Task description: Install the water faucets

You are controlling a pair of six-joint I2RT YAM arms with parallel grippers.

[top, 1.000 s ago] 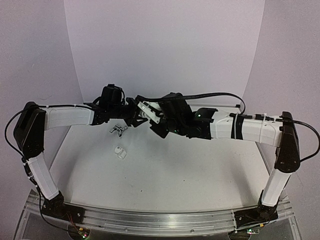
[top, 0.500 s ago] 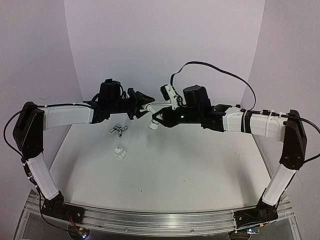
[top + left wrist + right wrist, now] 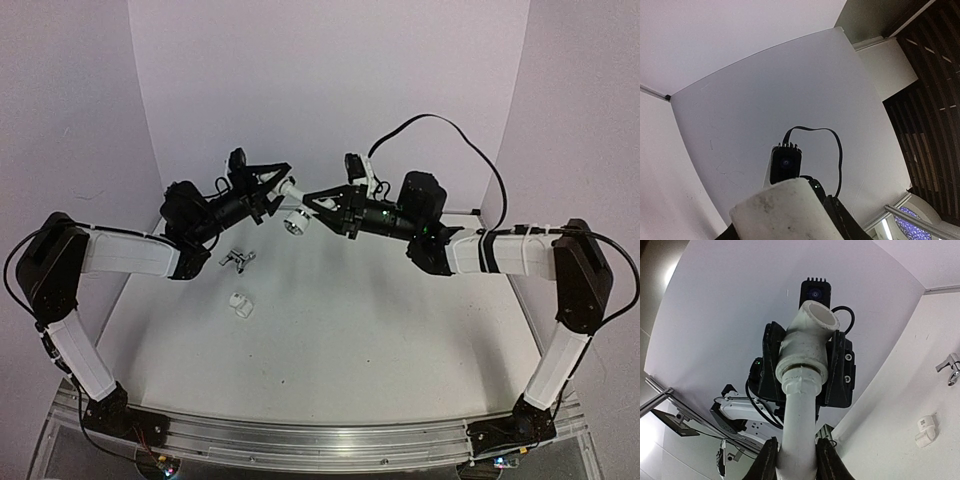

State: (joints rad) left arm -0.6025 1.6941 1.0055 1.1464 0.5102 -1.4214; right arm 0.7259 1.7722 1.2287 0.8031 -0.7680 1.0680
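Both grippers meet in mid-air above the far half of the table. My right gripper (image 3: pixel 796 460) is shut on a straight white pipe (image 3: pixel 799 425). The pipe's far end sits inside the round collar of a white elbow fitting (image 3: pixel 802 352), one of the water faucets' parts. My left gripper (image 3: pixel 804 390) is shut on that elbow, one black jaw against each side. From above, the left gripper (image 3: pixel 283 185) and right gripper (image 3: pixel 312 200) face each other, with another white fitting hanging below. In the left wrist view the elbow (image 3: pixel 782 210) fills the bottom.
A small silver metal pronged piece (image 3: pixel 235 260) lies on the white table (image 3: pixel 380 340) below the left gripper. A short white fitting (image 3: pixel 240 304) lies nearer to me. Both also show in the right wrist view, the metal piece (image 3: pixel 951 365) and the fitting (image 3: pixel 926 432).
Both grippers have risen and tilted upward with the joined white parts. The left jaws have narrowed onto the elbow. The right wrist has swung back to the right.
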